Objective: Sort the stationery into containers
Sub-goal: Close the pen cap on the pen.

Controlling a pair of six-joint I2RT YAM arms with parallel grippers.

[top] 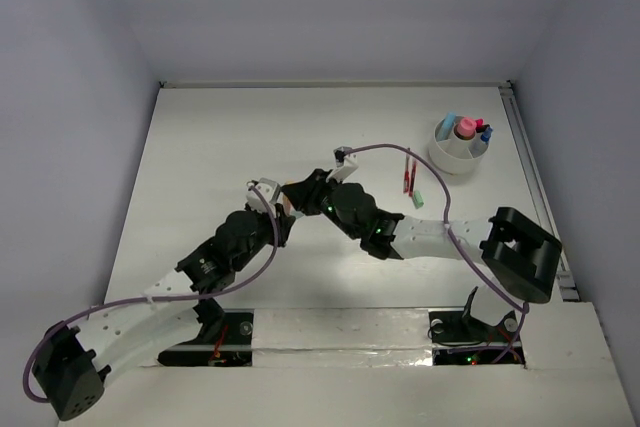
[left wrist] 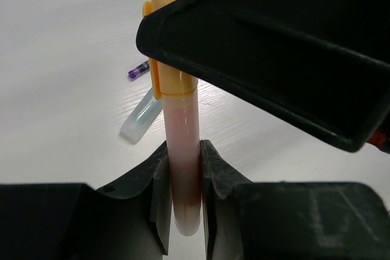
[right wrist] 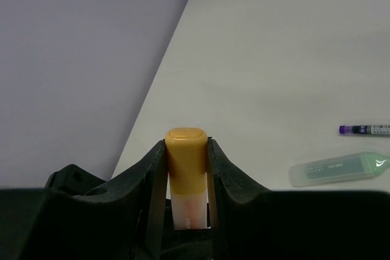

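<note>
An orange-capped highlighter (left wrist: 181, 120) with a pale pink body is held between both grippers above the middle of the table. My left gripper (left wrist: 183, 181) is shut on its body end. Its orange cap (right wrist: 186, 156) sits clamped in my right gripper (right wrist: 186, 172). In the top view the left gripper (top: 283, 205) and right gripper (top: 312, 191) meet tip to tip. The white round cup (top: 450, 162) stands at the far right with pink, blue and pale markers upright in it. On the table lie a pale-green highlighter (right wrist: 338, 170), a purple-tipped pen (right wrist: 365, 130) and thin red pens (top: 408, 172).
The pale-green highlighter (top: 417, 197) and the red pens lie between the grippers and the cup. Grey walls close the table at the back and both sides. The right arm's black body (left wrist: 274, 59) crosses over the highlighter in the left wrist view.
</note>
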